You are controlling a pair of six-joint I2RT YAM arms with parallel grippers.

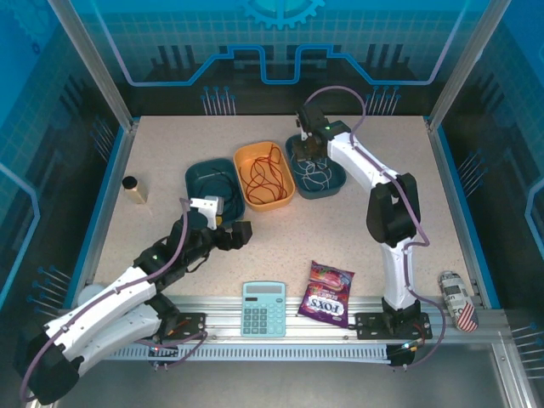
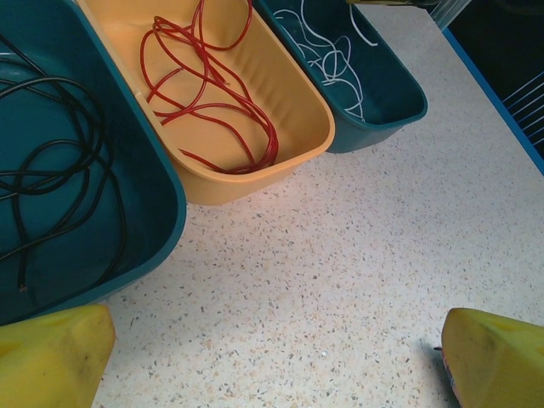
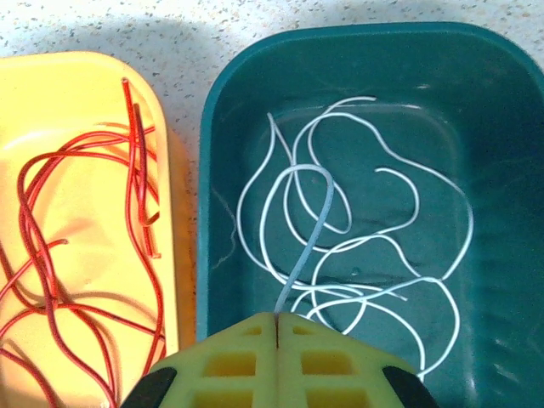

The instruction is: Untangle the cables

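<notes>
The table carries three trays in a row, with the orange tray in the middle. The left tray sits just beside it on one side and the right tray just beside it on the other. Each holds one cable: the red cable lies in the orange tray, the black cable in the tray to its left and the white cable in the tray to its right, so the sorting looks nearly done. The right gripper hangs over the tray right of the orange one, its fingers pressed together on a single strand of the white cable. The left gripper is spread wide and holds nothing, high over bare table on the near side of the orange tray. The cables look light, thin and limp, but springy enough to keep their curls, and probably slippery. A single strand or a free end is the best place to pinch, since a crossing would drag neighbouring loops along. The tray walls limit any sideways approach. A calculator, a sweets bag, a can and a bottle lie well apart from the orange tray and block nothing.
</notes>
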